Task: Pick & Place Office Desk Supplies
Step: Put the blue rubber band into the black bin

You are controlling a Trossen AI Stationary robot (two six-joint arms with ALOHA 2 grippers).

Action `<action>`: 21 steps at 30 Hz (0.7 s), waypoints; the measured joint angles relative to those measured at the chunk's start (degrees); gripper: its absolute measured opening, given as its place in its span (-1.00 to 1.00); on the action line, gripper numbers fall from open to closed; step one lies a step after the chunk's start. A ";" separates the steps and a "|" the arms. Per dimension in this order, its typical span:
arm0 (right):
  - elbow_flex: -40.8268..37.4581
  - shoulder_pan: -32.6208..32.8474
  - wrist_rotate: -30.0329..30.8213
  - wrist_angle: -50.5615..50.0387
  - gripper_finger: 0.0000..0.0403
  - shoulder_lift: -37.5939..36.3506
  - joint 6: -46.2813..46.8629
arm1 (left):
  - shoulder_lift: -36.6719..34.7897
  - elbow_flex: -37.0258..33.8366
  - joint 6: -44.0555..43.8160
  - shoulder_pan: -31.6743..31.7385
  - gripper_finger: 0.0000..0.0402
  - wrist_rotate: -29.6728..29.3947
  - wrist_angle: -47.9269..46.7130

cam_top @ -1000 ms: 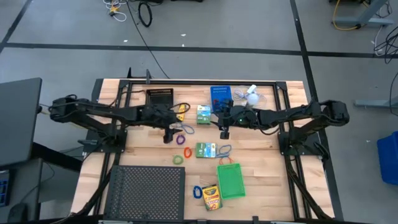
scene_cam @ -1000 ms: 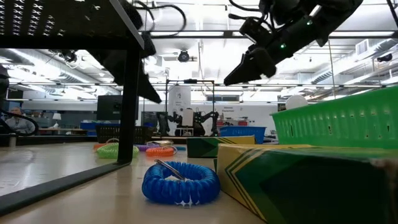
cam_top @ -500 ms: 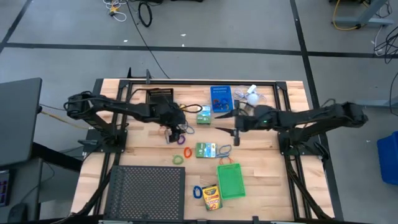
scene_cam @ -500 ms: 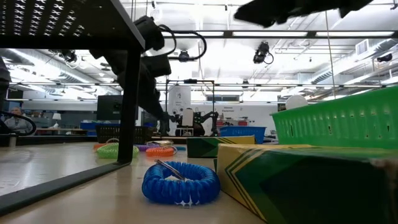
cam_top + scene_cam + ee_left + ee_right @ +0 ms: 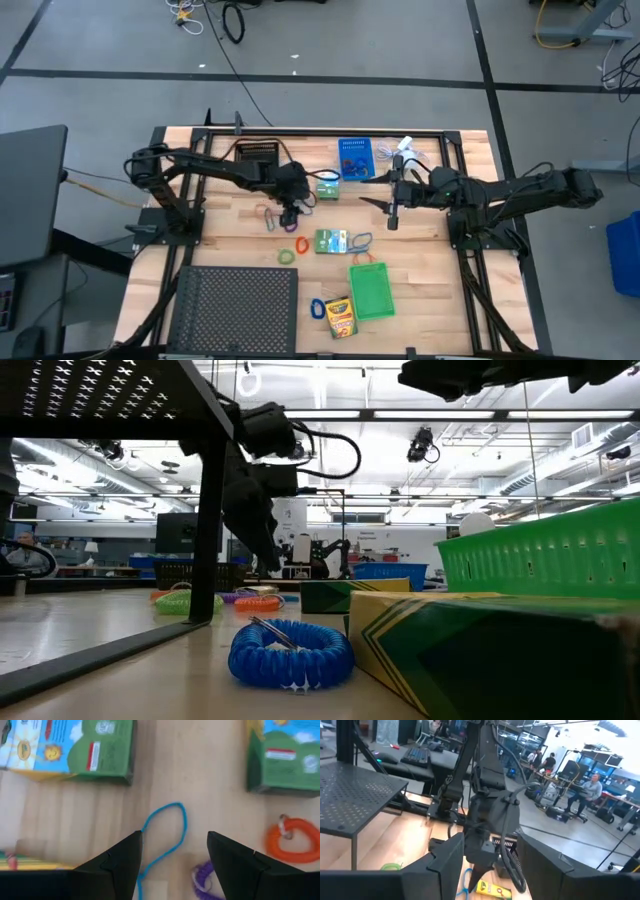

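High view: a green-white box is seen lying flat near the middle of the table, and it serves as the landmark here. Touching its right edge is a blue band loop; just left of it lie an orange loop and a green loop. Below it sits the green bin, with the yellow crayon box beside that. Above it stands a second green-white box, and farther up the blue bin and black bin. The left pincer is held up-left of the landmark, fingers parted and empty. The right pincer is held up-right of it, likewise parted and holding nothing.
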 joint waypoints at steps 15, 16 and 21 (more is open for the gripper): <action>0.00 0.07 0.81 -0.80 -0.05 -0.09 -0.21 | 11.63 10.03 3.03 0.11 0.15 -1.13 -7.38; 0.00 0.07 0.81 -0.81 -0.05 -0.09 -0.21 | 12.07 10.40 3.41 0.11 0.15 -1.13 -7.30; 0.00 0.07 0.78 -0.82 -0.05 -0.09 -0.21 | 12.39 10.75 4.84 0.11 0.15 -1.58 -7.19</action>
